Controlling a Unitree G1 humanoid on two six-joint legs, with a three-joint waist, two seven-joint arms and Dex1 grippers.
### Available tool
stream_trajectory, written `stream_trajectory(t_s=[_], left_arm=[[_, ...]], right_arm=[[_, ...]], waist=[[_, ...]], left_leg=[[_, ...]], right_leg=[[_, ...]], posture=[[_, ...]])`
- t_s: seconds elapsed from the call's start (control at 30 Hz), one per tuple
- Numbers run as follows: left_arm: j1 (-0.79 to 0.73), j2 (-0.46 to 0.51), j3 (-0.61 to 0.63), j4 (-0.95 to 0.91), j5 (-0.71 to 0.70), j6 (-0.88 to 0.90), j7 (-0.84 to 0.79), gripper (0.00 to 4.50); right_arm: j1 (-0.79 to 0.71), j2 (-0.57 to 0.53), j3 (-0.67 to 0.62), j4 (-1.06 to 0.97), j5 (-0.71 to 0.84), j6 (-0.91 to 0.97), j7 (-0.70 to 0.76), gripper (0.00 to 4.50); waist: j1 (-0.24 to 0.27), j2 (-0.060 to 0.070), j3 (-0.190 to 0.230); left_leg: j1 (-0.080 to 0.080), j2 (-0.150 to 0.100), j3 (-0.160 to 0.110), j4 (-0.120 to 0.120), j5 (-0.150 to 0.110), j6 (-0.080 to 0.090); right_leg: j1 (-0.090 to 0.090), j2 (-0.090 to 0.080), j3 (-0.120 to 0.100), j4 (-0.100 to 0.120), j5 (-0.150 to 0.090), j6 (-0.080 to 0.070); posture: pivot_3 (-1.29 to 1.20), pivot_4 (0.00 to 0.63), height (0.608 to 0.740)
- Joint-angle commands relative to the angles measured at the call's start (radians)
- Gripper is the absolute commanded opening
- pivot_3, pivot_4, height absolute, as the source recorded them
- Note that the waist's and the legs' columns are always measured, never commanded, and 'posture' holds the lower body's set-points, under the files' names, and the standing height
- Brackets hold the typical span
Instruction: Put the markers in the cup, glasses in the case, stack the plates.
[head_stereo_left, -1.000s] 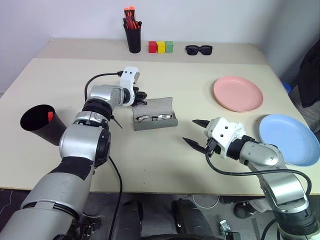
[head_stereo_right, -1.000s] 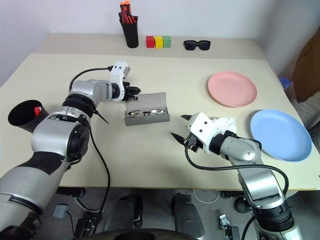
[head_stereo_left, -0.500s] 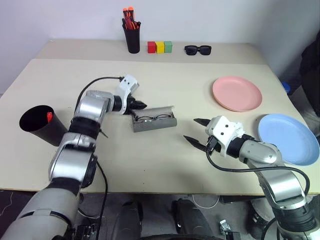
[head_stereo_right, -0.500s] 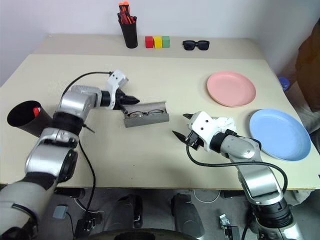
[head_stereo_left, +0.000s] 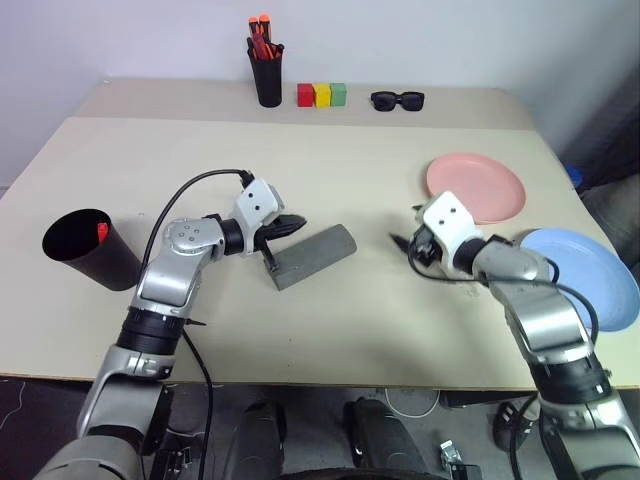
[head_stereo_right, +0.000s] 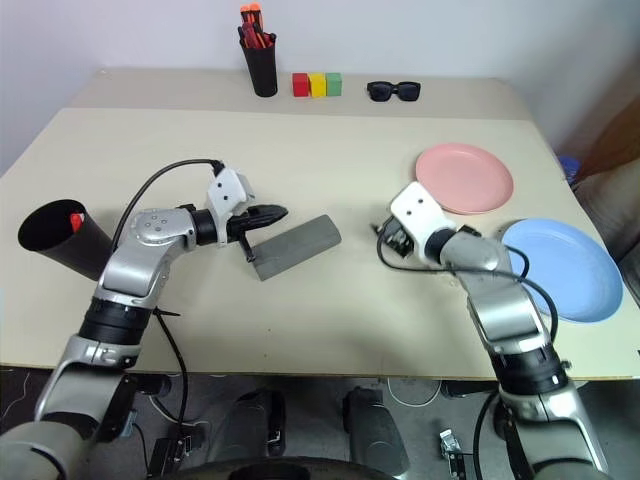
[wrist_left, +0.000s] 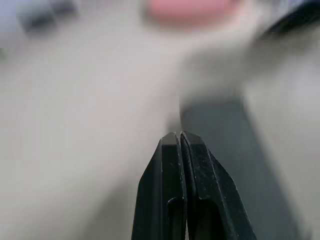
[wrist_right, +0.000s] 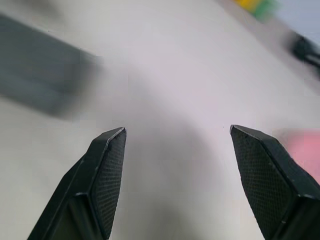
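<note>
The left gripper (head_stereo_left: 297, 220) has its two fingers pressed flat together, holding nothing, tips hanging just over the near end of the case (head_stereo_left: 313, 256). The case lies shut on the table (head_stereo_left: 330, 165), flap down, so the glasses are out of sight; I judge they are inside it. The right gripper (wrist_right: 175, 150) has its fingers wide apart and empty, poised above bare tabletop just short of the pink plate (head_stereo_left: 476, 187).

Further out, the blue plate (head_stereo_left: 590, 275) sits at the table's right edge, near the pink one but not touching it. The cup (head_stereo_left: 88, 249) leans at the far left with a red marker end (head_stereo_left: 101, 231) showing inside it; I cannot tell whether the white marker is in there too.

By my reading, the glasses step is done and the plates are the step in hand. The next move calls for the right gripper to get a finger under a plate's rim, lift it flat and lay it squarely on the other.

Counting: one cup, one case, two plates, one marker end visible. At the back stand one small black holder (head_stereo_left: 267, 77) of orange markers, three blocks (head_stereo_left: 321, 95) and one pair of sunglasses (head_stereo_left: 398, 99).
</note>
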Motion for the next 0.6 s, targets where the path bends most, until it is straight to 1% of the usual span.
stream_trajectory(t_s=[0.03, 0.2, 0.33, 0.43, 0.53, 0.57, 0.6], left_arm=[[0.067, 0.0, 0.047, -0.113, -0.047, -0.048, 0.031, 0.04], [0.189, -0.01, 0.078, -0.244, -0.129, -0.013, 0.062, 0.04], [0.255, -0.006, 0.097, -0.337, -0.178, 0.021, 0.098, 0.04], [0.295, -0.001, 0.103, -0.389, -0.202, 0.046, 0.12, 0.04], [0.326, 0.007, 0.101, -0.424, -0.214, 0.058, 0.137, 0.0], [0.338, 0.011, 0.102, -0.436, -0.22, 0.064, 0.14, 0.0], [0.349, 0.014, 0.103, -0.446, -0.227, 0.068, 0.143, 0.0]], right_arm=[[-0.085, -0.006, 0.004, 0.141, -0.08, -0.024, -0.074, 3.37], [-0.194, -0.012, 0.075, 0.425, -0.175, -0.148, -0.098, 3.37], [-0.263, -0.007, 0.106, 0.633, -0.221, -0.255, -0.13, 3.37], [-0.302, -0.002, 0.108, 0.746, -0.238, -0.312, -0.156, 3.37], [-0.325, 0.001, 0.11, 0.812, -0.243, -0.353, -0.163, 2.55], [-0.329, 0.004, 0.111, 0.823, -0.244, -0.363, -0.163, 2.15], [-0.332, 0.008, 0.112, 0.828, -0.244, -0.37, -0.161, 1.48]], waist=[[0.0, 0.0, 0.0], [-0.001, 0.0, 0.0], [-0.001, 0.001, 0.0], [-0.002, 0.001, 0.0], [-0.003, 0.001, 0.0], [-0.003, 0.001, 0.0], [-0.003, 0.001, 0.0]], left_leg=[[0.0, 0.0, 0.0, 0.0, 0.0, 0.0], [0.0, 0.0, 0.001, 0.0, 0.0, 0.0], [0.0, 0.0, 0.001, 0.0, 0.0, 0.0], [0.0, 0.0, 0.001, 0.0, 0.0, 0.0], [0.0, 0.0, 0.001, 0.0, 0.0, 0.0], [0.0, 0.0, 0.001, -0.001, 0.0, 0.0], [0.0, 0.0, 0.001, -0.001, 0.0, 0.0]], right_leg=[[0.0, 0.0, 0.0, 0.0, 0.0, 0.0], [0.0, 0.0, 0.001, 0.0, 0.0, 0.0], [0.0, 0.0, 0.001, 0.0, 0.0, 0.0], [0.0, 0.0, 0.001, 0.0, 0.0, 0.0], [0.0, 0.0, 0.001, 0.0, 0.0, 0.0], [0.0, 0.0, 0.001, 0.0, 0.0, 0.0], [0.0, 0.0, 0.001, 0.0, 0.0, 0.0]], posture=[[0.0, 0.15, 0.725], [0.0, 0.15, 0.725], [0.0, 0.15, 0.725], [0.0, 0.15, 0.725], [0.0, 0.15, 0.725], [0.0, 0.15, 0.725], [0.0, 0.15, 0.725]])
